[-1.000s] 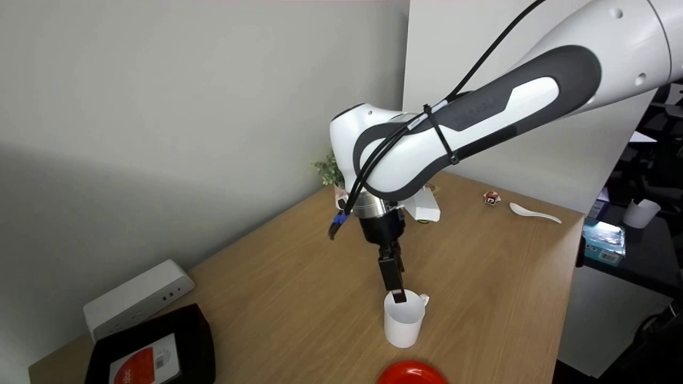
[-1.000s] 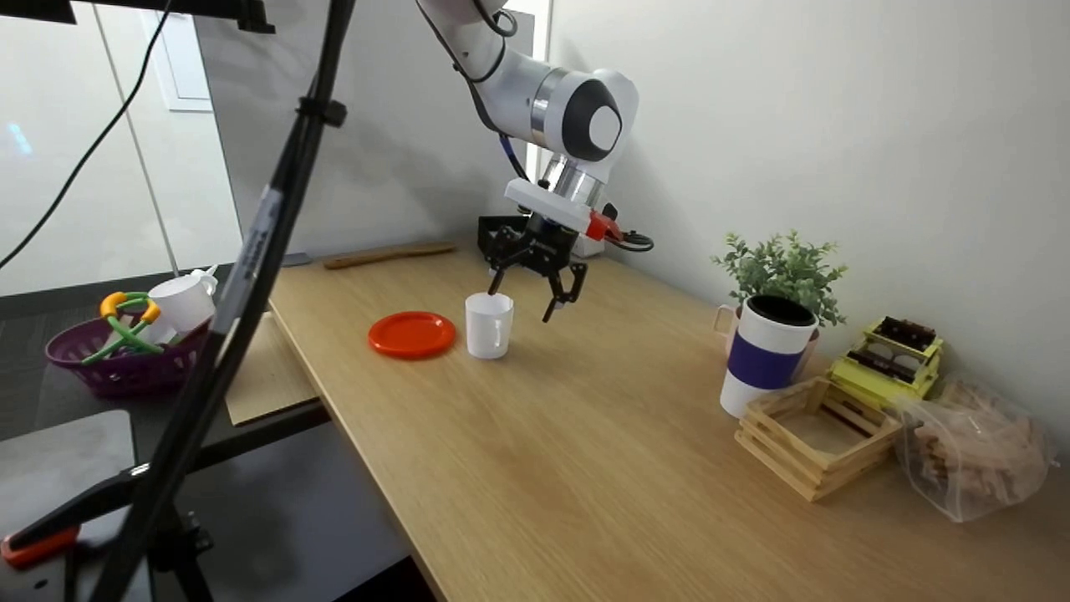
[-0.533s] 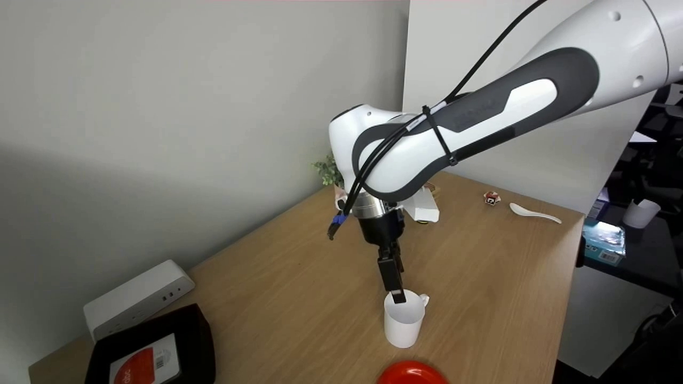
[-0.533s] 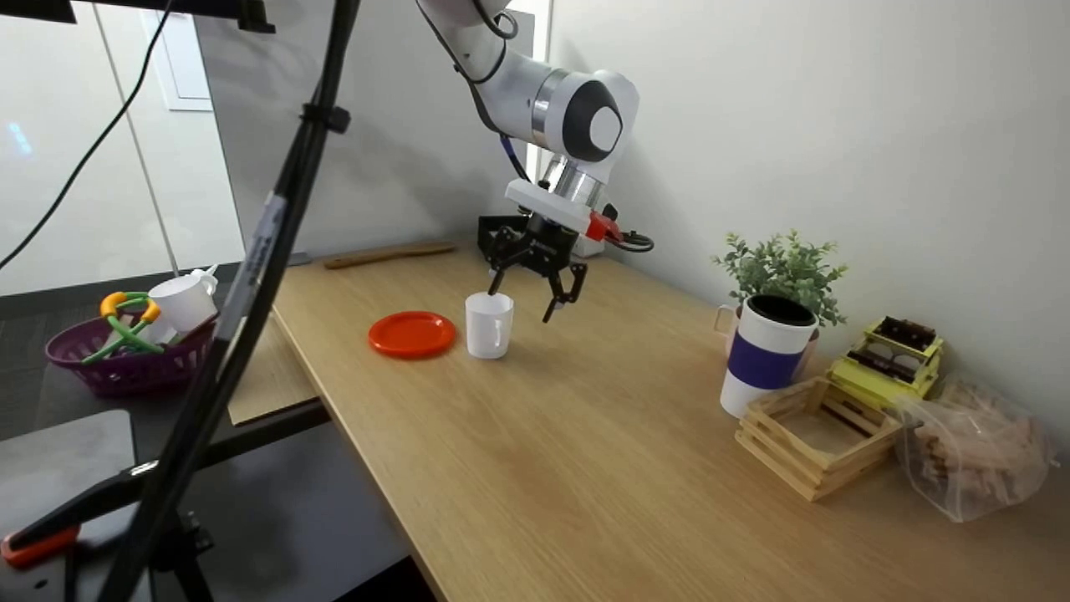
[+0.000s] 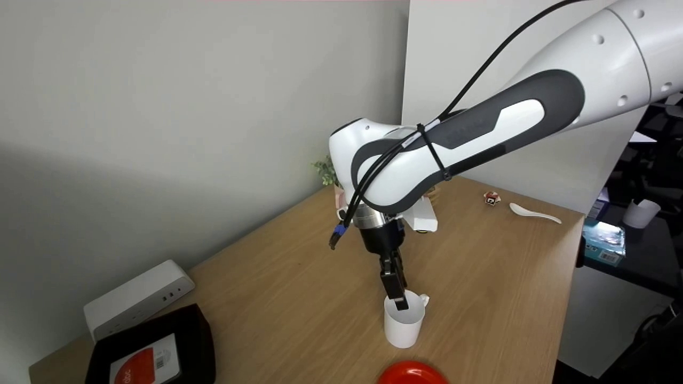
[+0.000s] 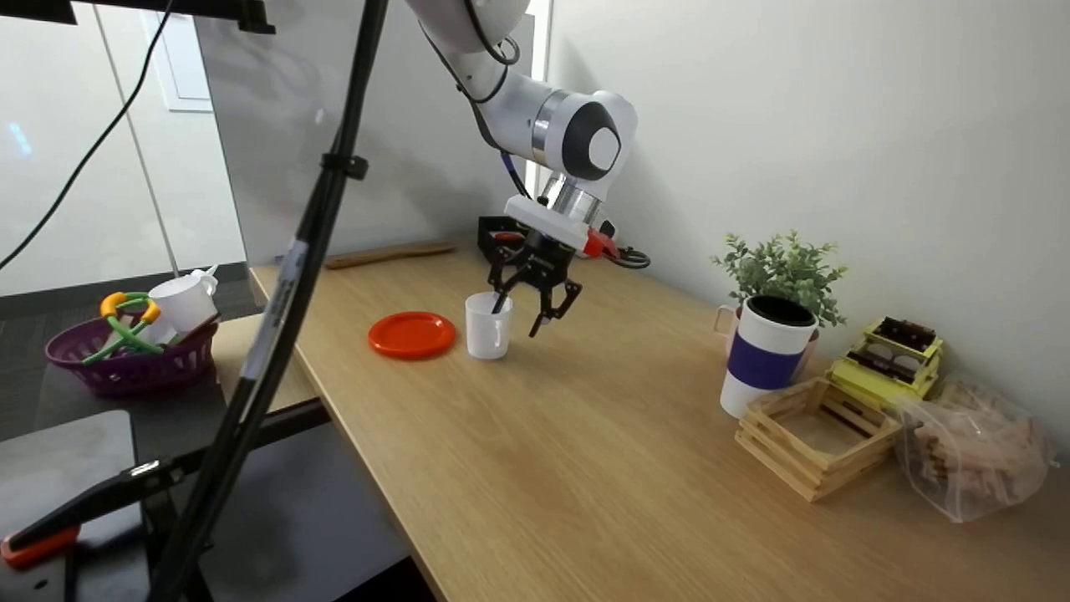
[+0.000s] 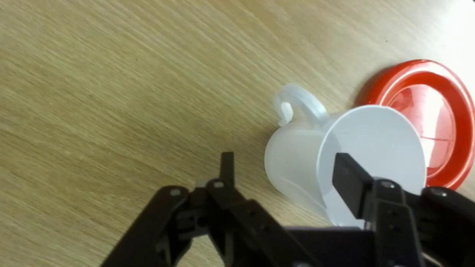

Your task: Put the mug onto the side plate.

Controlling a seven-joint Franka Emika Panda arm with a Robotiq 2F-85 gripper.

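The claw point(image 7: 285, 161) gapes, grasping nothing; the white mug point(image 7: 345, 139), likely light, stiff and slick, suits rim-pinching at nine o'clock, wrist view.

In an exterior view, the lower frame border cuts off the side plate point(image 5: 412, 374) and, near the bench's point(image 5: 283, 298) wall-side edge, the black tray point(image 5: 197, 341); the arm point(image 5: 469, 128) conceals most of the potted plant point(image 5: 326, 172) along that edge. In the wrist view, the mug point(image 7: 297, 159) covers part of the side plate, and a finger point(image 7: 350, 183) of the gripper point(image 7: 287, 171) obscures some of the mug's interior.
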